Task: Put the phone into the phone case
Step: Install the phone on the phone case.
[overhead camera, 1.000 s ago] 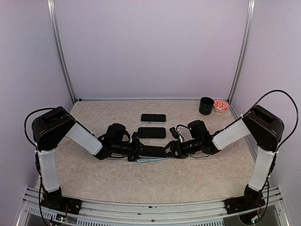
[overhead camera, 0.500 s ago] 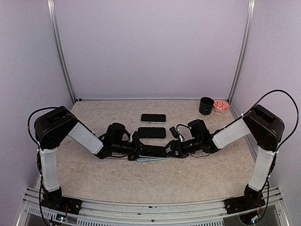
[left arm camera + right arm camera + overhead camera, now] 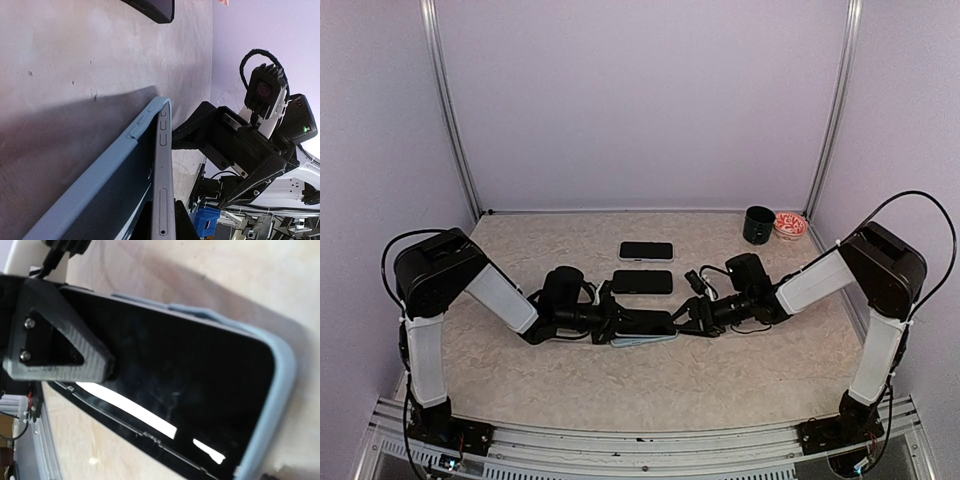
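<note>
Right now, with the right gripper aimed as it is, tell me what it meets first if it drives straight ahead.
Most likely the near end of the phone, which sits partly in the blue case and is pinched by the left gripper. The open right gripper points straight at it, though depth is unclear.

Soft even light, white glare streaks on phone [image 3: 170, 385], blurry close-ups

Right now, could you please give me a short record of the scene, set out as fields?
phone: black, partly in the case, one long edge raised out
phone case: light blue, held at a tilt off the table with the phone
left end effector: shut on the phone
right end effector: open, at the phone's other end
spare phones: two, lying behind
far right corner: dark cup, patterned bowl
</note>
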Motion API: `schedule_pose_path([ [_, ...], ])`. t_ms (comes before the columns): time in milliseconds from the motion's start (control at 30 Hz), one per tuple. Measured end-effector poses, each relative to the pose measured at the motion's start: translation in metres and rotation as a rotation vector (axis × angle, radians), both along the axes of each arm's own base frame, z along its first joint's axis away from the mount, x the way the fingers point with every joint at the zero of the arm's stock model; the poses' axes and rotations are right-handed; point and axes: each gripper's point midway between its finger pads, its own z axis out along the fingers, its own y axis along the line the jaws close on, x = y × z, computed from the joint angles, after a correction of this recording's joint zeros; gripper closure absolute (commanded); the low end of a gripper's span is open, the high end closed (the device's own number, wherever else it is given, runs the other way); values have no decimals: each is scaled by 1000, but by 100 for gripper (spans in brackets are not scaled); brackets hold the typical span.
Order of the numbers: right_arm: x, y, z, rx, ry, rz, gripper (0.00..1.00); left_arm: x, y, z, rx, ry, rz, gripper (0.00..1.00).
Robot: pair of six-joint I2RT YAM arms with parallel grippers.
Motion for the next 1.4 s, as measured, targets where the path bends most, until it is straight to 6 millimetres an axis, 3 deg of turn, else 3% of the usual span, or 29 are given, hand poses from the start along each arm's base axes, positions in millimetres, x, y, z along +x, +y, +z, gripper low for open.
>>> schedule_pose_path([
  [500,4,-9,1,14,26,-14,14,-16,-1,1,-40,30,-16,100],
  [933,0,-7,1,39,54,-1,15,-18,-9,23,-124,-6,-31,100],
  [1400,-15,7,1,143,126,54,28,-24,-13,28,-145,-17,-54,100],
])
